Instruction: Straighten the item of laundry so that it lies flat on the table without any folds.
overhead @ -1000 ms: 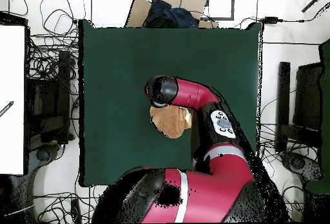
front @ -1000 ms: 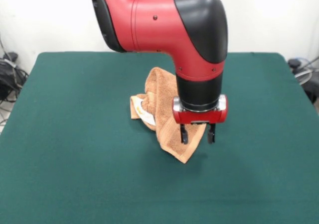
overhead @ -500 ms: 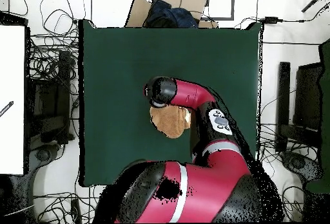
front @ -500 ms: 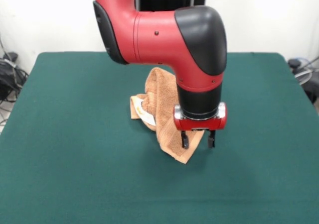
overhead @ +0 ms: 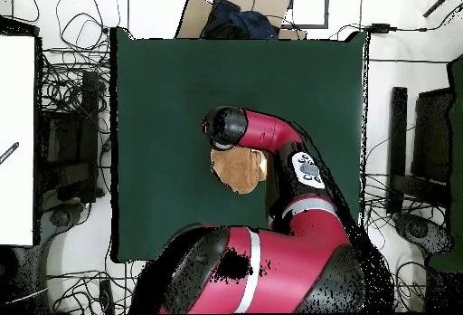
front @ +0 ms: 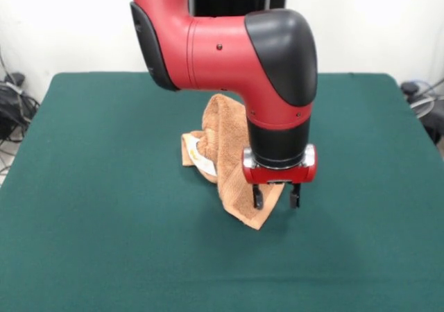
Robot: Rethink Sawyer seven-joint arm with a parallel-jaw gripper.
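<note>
The orange-tan terry towel [front: 225, 145] lies crumpled and folded near the middle of the dark green table [front: 104, 243], its white label [front: 201, 161] showing on the left side. In the overhead view the towel [overhead: 237, 172] shows just below the arm's wrist. My gripper [front: 275, 201] is open, its two black fingers pointing down over the towel's near right corner, just above the cloth. It holds nothing.
The red and black arm [front: 229, 48] comes down over the table's centre and hides part of the towel's right side. Cables and boxes [overhead: 63, 130] lie on the floor round the table [overhead: 163, 85]. A cardboard box [overhead: 231, 13] sits beyond the table's far edge.
The gripper has lowered a little toward the towel's near right corner. The towel has not moved.
</note>
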